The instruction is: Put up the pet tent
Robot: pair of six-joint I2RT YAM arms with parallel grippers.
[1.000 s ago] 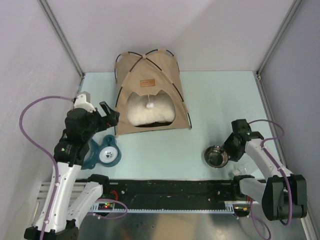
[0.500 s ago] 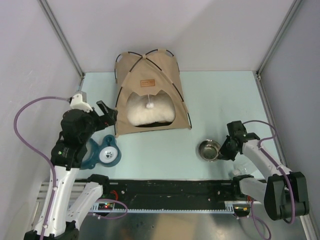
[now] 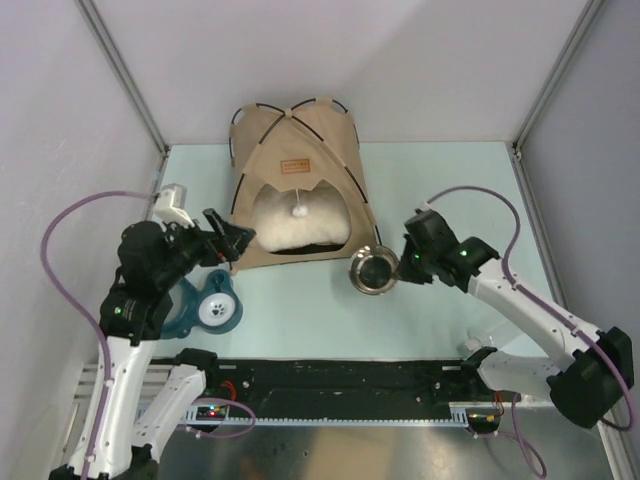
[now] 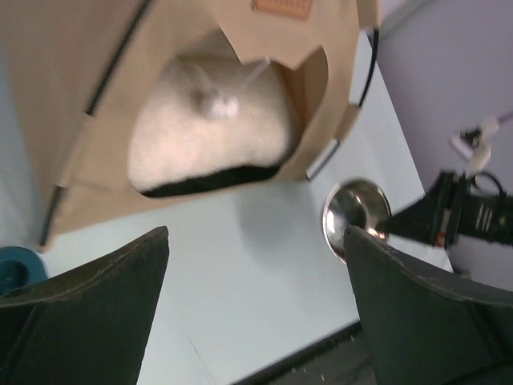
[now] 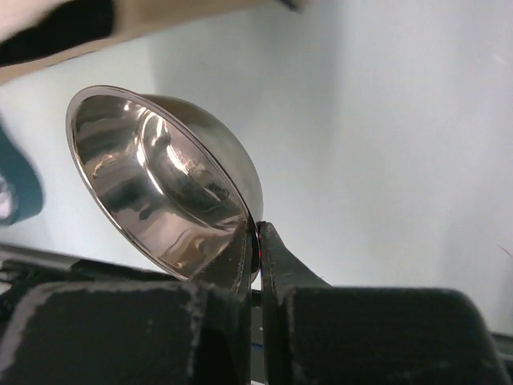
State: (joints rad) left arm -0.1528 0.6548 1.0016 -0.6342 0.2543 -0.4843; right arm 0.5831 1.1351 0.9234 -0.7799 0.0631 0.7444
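Looks nearly done: pet tent (image 3: 295,190) upright at the table's (image 3: 450,200) far edge, pillow (image 3: 298,225) inside (left gripper (image 3: 228,240) gaping, empty), right gripper (image 5: 256,241) pinching the rim of the steel bowl (image 5: 160,184), not yet placed.

Tent (image 3: 296,190) at table (image 3: 440,190) 12 o'clock, by back edge, opening toward 6. Pillow (image 3: 298,228) inside tent; pompom (image 3: 299,210) before pillow. Bowl (image 3: 373,270) at tent's 4, just beside front corner, rim pinched in right gripper (image 3: 401,266) at bowl's 3. Paw dish (image 3: 210,307) at tent's 7. Left gripper (image 3: 230,238) at tent's 8, near front corner, at dish's 12.
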